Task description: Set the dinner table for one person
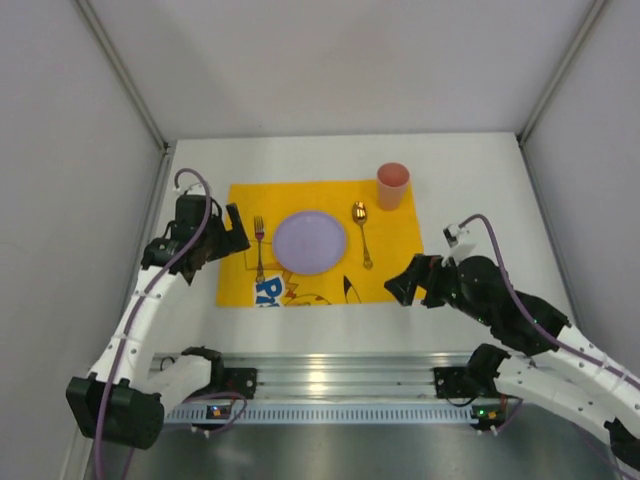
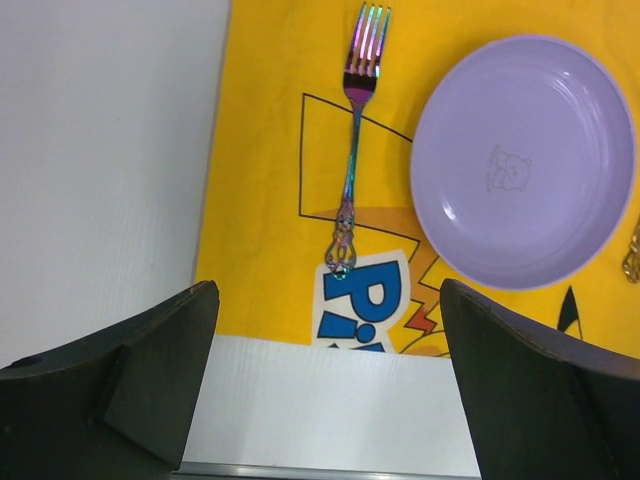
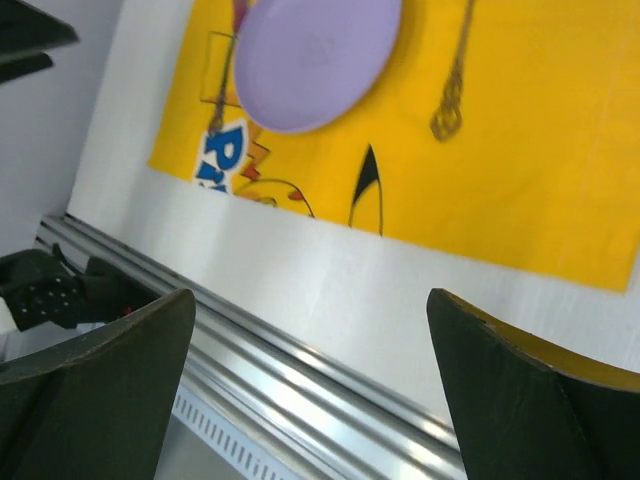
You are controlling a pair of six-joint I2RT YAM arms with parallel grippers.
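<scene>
The white dinner table (image 1: 470,180) carries a yellow printed placemat (image 1: 395,262). On the mat lie a lilac plate (image 1: 310,242), an iridescent fork (image 1: 259,250) left of it, a gold spoon (image 1: 362,234) right of it, and a pink cup (image 1: 392,185) at the far right corner. My left gripper (image 1: 237,232) is open and empty, just left of the fork; its wrist view shows the fork (image 2: 352,150) and plate (image 2: 522,160). My right gripper (image 1: 402,285) is open and empty at the mat's near right corner; its view shows the plate (image 3: 315,58) and spoon handle (image 3: 455,80).
A metal rail (image 1: 330,378) runs along the table's near edge, also in the right wrist view (image 3: 300,380). Grey walls close in the table on the left, right and far sides. Bare tabletop lies right of the mat.
</scene>
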